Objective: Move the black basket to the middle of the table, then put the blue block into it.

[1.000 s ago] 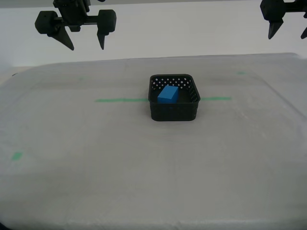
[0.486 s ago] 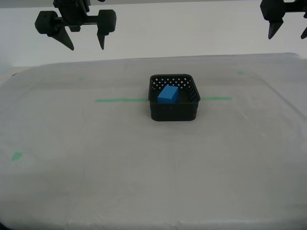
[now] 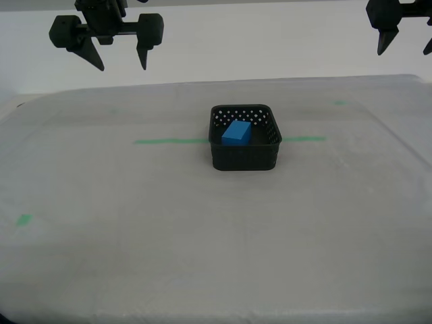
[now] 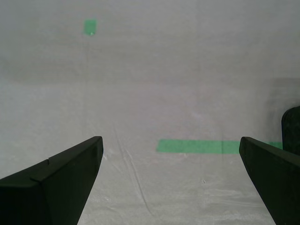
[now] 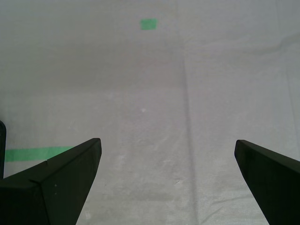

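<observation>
Black perforated basket (image 3: pixel 245 138) cradles the smooth blue block (image 3: pixel 236 132) on pale cloth; both pincers hang spread apart.

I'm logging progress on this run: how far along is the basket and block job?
It looks done. The black basket sits near the table's middle, on the green tape line, with the blue block inside. Nothing is in hand: my first gripper and my second gripper are open, raised above the cloth. Nothing appears left.

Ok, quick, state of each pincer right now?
My first gripper: pincer open, holding nothing, above the table.
My second gripper: pincer open, holding nothing.
</observation>
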Motion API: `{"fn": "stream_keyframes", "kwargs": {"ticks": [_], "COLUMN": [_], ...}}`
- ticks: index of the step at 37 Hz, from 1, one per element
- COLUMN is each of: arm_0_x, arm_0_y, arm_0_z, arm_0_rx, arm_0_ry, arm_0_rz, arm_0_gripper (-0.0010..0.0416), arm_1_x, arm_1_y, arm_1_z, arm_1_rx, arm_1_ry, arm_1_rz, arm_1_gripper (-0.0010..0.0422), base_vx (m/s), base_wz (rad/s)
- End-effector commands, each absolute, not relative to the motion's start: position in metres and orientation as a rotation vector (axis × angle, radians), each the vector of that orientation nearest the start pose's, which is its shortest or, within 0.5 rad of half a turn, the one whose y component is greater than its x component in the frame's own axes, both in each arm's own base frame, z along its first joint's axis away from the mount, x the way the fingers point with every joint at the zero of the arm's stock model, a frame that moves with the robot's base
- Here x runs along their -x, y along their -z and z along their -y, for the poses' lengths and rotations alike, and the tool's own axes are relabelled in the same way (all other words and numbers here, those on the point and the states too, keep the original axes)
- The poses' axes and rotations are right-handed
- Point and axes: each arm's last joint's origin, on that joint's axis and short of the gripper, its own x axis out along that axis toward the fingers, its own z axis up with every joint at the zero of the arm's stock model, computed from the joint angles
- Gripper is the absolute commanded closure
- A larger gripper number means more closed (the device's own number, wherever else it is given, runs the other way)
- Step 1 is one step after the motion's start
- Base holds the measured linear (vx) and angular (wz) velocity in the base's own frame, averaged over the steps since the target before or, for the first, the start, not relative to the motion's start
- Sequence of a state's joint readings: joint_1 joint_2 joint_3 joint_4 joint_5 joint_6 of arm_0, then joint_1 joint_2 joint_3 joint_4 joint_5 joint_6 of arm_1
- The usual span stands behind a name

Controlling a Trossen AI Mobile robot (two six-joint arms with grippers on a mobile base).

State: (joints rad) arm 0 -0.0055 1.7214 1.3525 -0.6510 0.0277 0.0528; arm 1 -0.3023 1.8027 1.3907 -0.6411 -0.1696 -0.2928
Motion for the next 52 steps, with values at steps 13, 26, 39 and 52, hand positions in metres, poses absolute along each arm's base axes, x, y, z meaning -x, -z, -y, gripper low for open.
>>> {"fn": "stream_keyframes", "kwargs": {"ticks": [13, 26, 39, 52], "arm_0_x": [-0.3603, -0.3603, -0.3603, -0.3603], "arm_0_y": [-0.2501, -0.2501, -0.2501, -0.2501], "arm_0_z": [0.0028, 0.0028, 0.0028, 0.0028], "arm_0_rx": [-0.036, -0.036, -0.036, -0.036], "arm_0_ry": [0.056, 0.056, 0.056, 0.056], "arm_0_rz": [-1.018, -1.018, -1.018, -1.018], "arm_0_gripper": [0.0007, 0.0007, 0.0007, 0.0007], "arm_1_x": [-0.3612, -0.3612, -0.3612, -0.3612], "arm_1_y": [-0.2339, -0.2339, -0.2339, -0.2339], "arm_1_z": [0.1076, 0.1076, 0.1076, 0.1075], "arm_1_rx": [0.020, 0.020, 0.020, 0.020], "arm_1_ry": [-0.028, -0.028, -0.028, -0.028], "arm_1_rz": [-1.028, -1.028, -1.028, -1.028], "arm_1_gripper": [0.0012, 0.0012, 0.0012, 0.0012], "base_vx": [0.000, 0.000, 0.000, 0.000], "base_wz": [0.000, 0.000, 0.000, 0.000]}}
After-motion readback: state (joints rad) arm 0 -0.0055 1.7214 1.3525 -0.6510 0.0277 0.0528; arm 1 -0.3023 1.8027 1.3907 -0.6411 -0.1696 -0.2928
